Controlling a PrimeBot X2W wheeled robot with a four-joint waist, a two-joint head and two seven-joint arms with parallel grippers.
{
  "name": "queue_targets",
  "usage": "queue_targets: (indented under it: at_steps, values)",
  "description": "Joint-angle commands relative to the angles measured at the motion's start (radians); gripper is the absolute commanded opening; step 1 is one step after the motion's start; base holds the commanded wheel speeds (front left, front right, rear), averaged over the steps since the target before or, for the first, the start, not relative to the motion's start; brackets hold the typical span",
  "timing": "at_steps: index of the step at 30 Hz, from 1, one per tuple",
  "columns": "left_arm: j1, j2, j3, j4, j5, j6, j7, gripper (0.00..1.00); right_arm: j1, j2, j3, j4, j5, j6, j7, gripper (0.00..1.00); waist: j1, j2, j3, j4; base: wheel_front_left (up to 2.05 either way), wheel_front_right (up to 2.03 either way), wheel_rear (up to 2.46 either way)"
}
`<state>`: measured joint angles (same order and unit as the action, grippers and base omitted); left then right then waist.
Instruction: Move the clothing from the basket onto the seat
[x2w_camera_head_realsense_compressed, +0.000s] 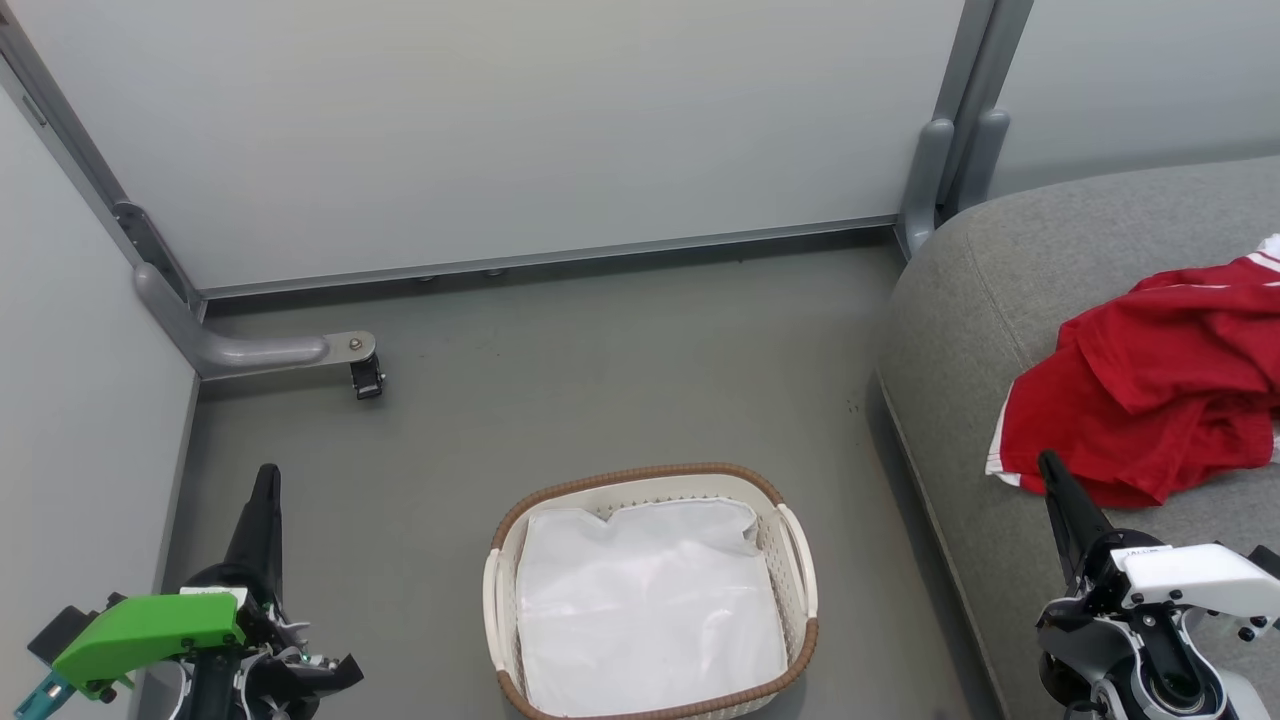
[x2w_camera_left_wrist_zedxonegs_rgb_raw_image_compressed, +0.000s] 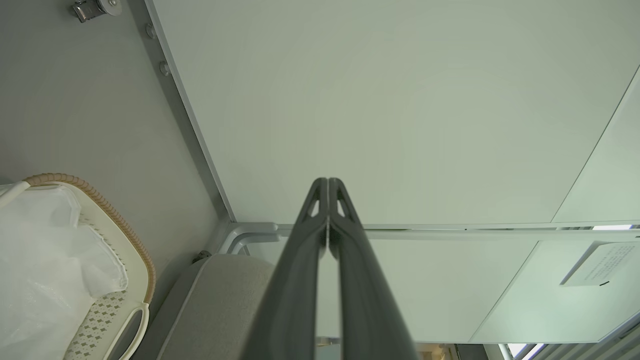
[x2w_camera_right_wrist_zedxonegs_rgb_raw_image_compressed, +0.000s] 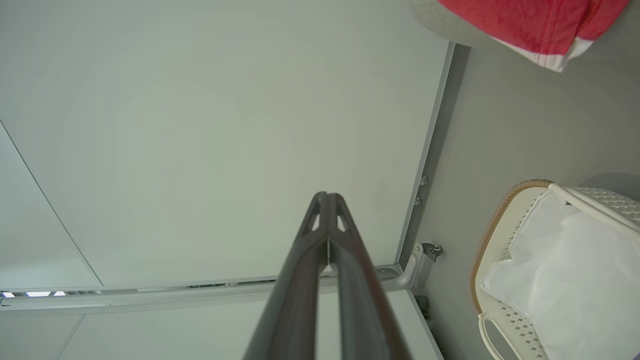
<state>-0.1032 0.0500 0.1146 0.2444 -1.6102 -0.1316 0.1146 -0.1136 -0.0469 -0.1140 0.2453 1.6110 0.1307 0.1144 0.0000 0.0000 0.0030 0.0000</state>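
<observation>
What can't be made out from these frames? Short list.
Head view: the clothing on the seat runs off the right edge, so its full extent and the number of pieces can't be told.
Head view: the white cloth covers the inside of the basket, so anything under it is hidden.
Left wrist view: the print on the label on the wall panel is too small to read.

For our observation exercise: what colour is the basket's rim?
Brown and woven; the rim tops a cream-white basket. Head view shows it best.
</observation>
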Motion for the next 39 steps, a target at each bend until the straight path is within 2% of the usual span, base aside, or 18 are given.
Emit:
queue_targets:
  at_steps: [1,39]
  values:
    - [-0.010,0.000,0.002,-0.001,-0.003,0.002,0.004,0.00,0.011,-0.006,-0.002,-0.003,0.004,0.000,0.003,0.00,0.0000,0.0000,0.000,0.000,0.00,0.00,0.00]
    - [-0.010,0.001,0.001,-0.001,-0.004,0.002,0.003,0.00,0.011,-0.006,-0.002,-0.003,0.004,0.000,0.003,0.00,0.0000,0.0000,0.000,0.000,0.00,0.00,0.00]
